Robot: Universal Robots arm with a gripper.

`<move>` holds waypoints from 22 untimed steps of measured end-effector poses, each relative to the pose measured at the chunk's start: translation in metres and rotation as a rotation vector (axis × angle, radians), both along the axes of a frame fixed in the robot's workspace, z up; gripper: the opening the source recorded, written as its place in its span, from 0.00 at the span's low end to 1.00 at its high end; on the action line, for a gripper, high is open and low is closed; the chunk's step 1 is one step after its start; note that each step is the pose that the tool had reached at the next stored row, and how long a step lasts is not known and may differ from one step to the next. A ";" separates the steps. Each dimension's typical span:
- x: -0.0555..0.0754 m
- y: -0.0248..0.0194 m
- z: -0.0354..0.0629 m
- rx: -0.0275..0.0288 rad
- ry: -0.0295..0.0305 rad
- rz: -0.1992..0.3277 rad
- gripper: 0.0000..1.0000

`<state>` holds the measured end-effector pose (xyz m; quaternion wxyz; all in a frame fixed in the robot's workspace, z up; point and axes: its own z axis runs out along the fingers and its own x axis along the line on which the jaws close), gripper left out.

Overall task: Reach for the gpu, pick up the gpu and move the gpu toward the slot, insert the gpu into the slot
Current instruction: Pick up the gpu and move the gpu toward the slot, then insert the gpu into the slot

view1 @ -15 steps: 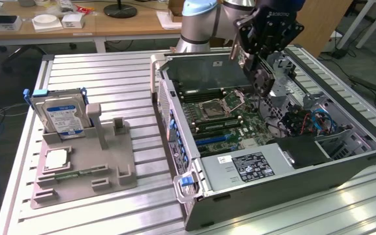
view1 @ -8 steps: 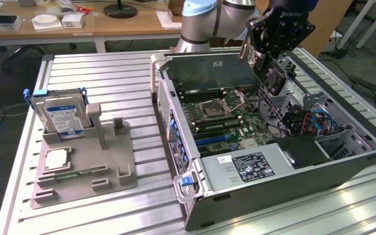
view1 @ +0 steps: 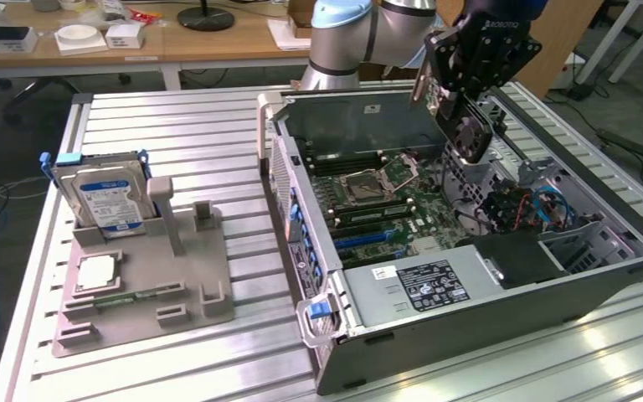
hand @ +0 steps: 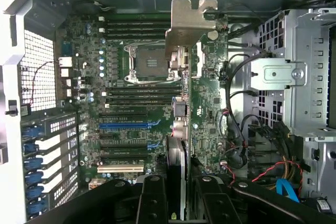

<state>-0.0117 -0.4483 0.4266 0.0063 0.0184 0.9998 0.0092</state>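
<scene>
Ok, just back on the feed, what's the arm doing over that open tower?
The arm's gripper is shut on the thin dark gpu card with a metal end bracket, holding it above the green motherboard inside the open grey computer case. It is not yet seated in a slot. The blue-labelled silver hard drive stands in its holder on the exterior view's left.

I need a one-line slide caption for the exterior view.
The tool holds the gpu above the open computer case.
</scene>
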 end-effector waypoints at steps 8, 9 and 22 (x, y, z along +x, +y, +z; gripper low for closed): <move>0.000 0.0000 0.0000 0.0001 0.0000 0.000 0.26; 0.000 0.0000 0.0000 0.0000 0.0000 0.005 0.26; 0.000 -0.0001 0.0000 0.0000 0.0000 0.182 0.26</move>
